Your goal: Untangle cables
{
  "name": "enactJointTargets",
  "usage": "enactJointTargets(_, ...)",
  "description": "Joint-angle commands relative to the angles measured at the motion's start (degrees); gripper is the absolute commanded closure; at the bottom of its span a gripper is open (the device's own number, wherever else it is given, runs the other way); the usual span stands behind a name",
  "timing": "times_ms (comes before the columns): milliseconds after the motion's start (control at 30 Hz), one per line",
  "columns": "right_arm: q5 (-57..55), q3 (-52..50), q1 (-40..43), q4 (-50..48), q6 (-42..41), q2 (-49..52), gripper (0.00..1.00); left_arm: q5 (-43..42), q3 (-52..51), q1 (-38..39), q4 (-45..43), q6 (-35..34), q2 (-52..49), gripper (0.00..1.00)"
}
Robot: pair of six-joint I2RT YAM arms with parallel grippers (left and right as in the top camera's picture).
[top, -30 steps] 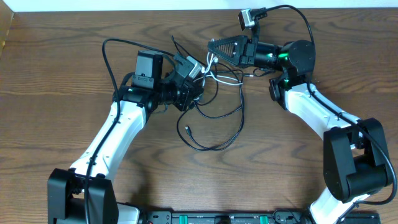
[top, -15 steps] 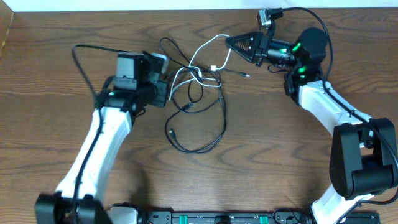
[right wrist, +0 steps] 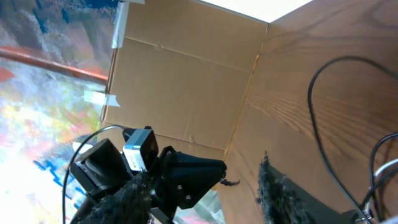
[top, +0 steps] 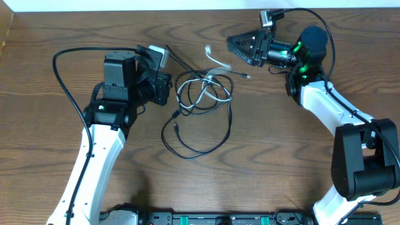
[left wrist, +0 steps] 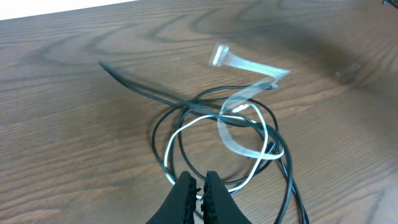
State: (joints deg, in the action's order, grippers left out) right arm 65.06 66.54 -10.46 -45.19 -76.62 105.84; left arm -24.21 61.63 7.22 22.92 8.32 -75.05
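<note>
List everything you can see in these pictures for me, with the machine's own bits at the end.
table: one, brown wood, under everything
black cords: several, exact number unclear, black, looped together mid-table between the arms
white cord: one, white, threaded through that tangle, one end blurred
cardboard panel: one, tan, standing at the table's edge
left arm: one, white with black joints, left side of the table
right arm: one, white with black joints, right side of the table
left hand: one, black, closed, tips at the tangle's edge; whether it pinches a cord is unclear
right hand: one, black, open, empty, apart from the cords
</note>
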Motion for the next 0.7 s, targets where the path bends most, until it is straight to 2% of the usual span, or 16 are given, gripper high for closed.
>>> enactJointTargets(0,0.50,0.52,-0.09,-0.17,1.53,0.13,0.53,-2.19,0.48,-0.13,0.00,-0.72,0.35,0.92)
enactJointTargets(100,0.50,0.52,-0.09,-0.17,1.53,0.13,0.52,-2.19,0.48,-0.13,0.22,-0.72,0.35,0.92)
enactJointTargets(300,1.81,0.52,-0.15,3.80,4.66,0.13,0.37,-2.19,0.48,-0.13,0.59,-0.70,0.35,0.92)
enactJointTargets(367,0.59,0.52,-0.13,11.69,8.59,0.13,0.33,-2.16,0.48,-0.13,0.59,-0.70,0.31,0.92)
enactJointTargets(567,-6.43,0.52,-0.37,35.06,20.35,0.13,0.32,-2.16,0.46,-0.13,0.61,-0.70,0.17,0.92)
enactJointTargets(667,-6.47,0.52,-1.51,37.31,22.49,0.13,0.34,-2.16,0.46,-0.13,0.61,-0.70,0.13,0.92)
